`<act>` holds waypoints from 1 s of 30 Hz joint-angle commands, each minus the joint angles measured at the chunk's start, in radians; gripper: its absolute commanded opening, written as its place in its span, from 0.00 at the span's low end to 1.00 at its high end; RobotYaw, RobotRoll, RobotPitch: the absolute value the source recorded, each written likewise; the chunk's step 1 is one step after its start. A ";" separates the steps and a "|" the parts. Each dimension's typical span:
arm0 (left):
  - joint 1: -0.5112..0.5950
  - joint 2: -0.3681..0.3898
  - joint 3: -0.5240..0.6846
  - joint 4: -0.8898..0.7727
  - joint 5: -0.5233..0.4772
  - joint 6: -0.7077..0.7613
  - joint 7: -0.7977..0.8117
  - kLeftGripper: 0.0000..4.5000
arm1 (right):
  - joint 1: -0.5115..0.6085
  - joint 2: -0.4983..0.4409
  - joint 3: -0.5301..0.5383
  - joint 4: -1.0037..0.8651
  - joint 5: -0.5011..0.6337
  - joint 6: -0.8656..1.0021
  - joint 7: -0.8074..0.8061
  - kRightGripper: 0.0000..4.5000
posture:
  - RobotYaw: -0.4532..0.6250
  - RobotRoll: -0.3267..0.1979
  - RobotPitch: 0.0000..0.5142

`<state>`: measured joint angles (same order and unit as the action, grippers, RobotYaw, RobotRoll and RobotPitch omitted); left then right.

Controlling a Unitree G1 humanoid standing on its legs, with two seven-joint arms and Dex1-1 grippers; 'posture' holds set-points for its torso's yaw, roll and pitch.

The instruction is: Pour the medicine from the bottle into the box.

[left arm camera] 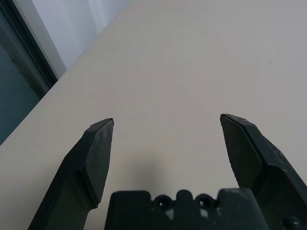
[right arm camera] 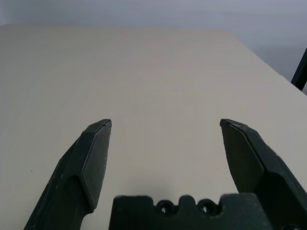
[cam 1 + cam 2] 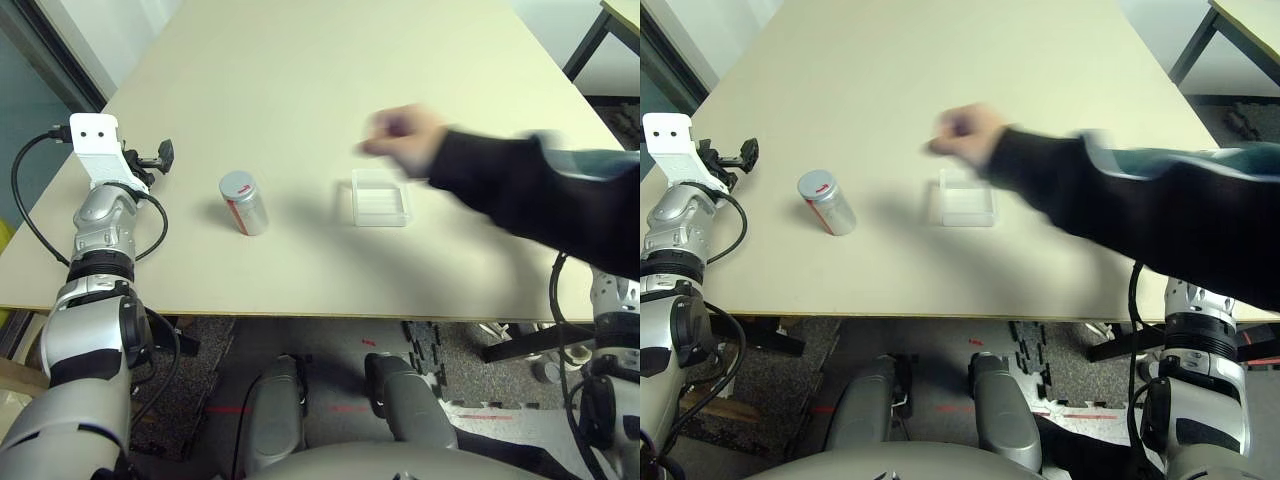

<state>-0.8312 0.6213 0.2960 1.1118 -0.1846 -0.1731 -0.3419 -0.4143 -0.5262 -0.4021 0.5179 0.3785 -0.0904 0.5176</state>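
The bottle, silver-grey with a red and white label and a grey cap, stands on the table left of centre. To its right lies the clear plastic box. The medicine is hidden. My left gripper rests at the table's left edge, a short way left of the bottle. In the left wrist view it is open over bare tabletop. My right gripper is open too, with only tabletop between its fingers.
A person's dark-sleeved arm reaches in from the right, its blurred hand just above and behind the box. A black cable loops beside my left forearm. Another table's leg stands at the far right.
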 commanded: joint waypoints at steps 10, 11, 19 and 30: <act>-0.007 -0.009 -0.008 0.007 0.012 -0.007 -0.014 0.99 | -0.004 0.006 -0.001 0.006 -0.006 -0.005 0.001 1.00 | 0.28 0.62 0.31; -0.008 -0.013 -0.009 0.006 0.012 -0.009 -0.017 0.99 | -0.002 0.004 -0.002 0.008 -0.006 -0.007 0.003 1.00 | 0.27 0.62 0.31; -0.017 -0.017 -0.005 -0.013 -0.003 0.003 -0.070 0.99 | -0.018 -0.013 -0.005 -0.003 0.023 0.003 0.064 1.00 | 0.28 0.62 0.28; 0.041 0.025 0.024 -0.127 -0.056 0.076 -0.216 0.99 | -0.004 -0.016 0.108 -0.215 0.164 0.140 0.440 1.00 | 0.32 0.62 0.27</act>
<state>-0.8084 0.6337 0.3104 1.0105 -0.2274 -0.1205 -0.5358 -0.4339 -0.5349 -0.3216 0.3450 0.5181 0.0230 0.9001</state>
